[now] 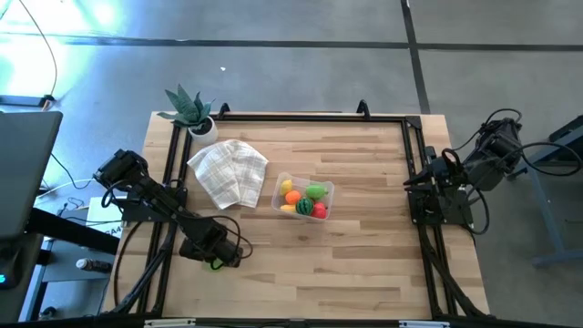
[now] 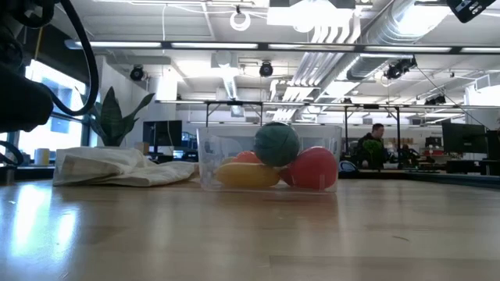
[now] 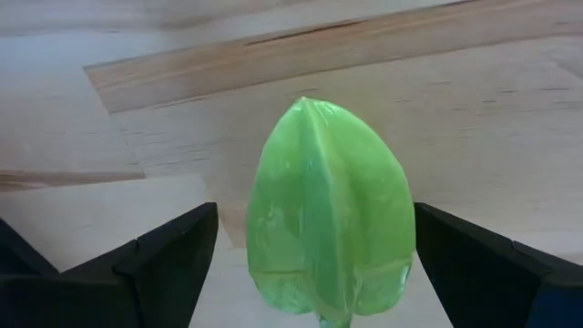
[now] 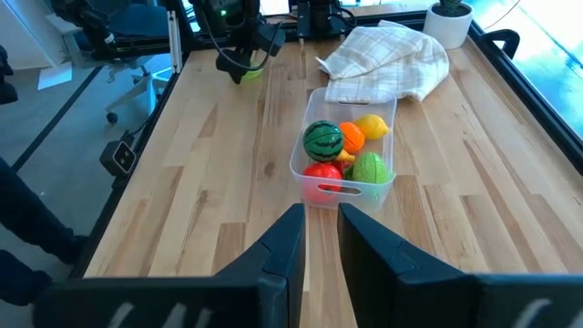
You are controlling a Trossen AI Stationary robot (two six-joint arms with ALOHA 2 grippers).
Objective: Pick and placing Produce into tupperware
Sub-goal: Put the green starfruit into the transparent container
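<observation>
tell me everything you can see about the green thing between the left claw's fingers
The green toy fruit is glossy, pale green plastic with raised lengthwise ridges meeting at a blunt tip, like a star fruit. It lies on the wooden table near the front left, apart from the tupperware. The left claw sits over it with its fingers spread to either side; a gap shows on the left side, so it looks framed rather than squeezed.

Seven toy fruits [image 4: 324,139], one tupperware [image 4: 301,170]

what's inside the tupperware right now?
The tupperware holds a small striped watermelon, an orange fruit, a lemon, a green fruit and a red one. A second yellow fruit shows partly beneath the watermelon.
</observation>
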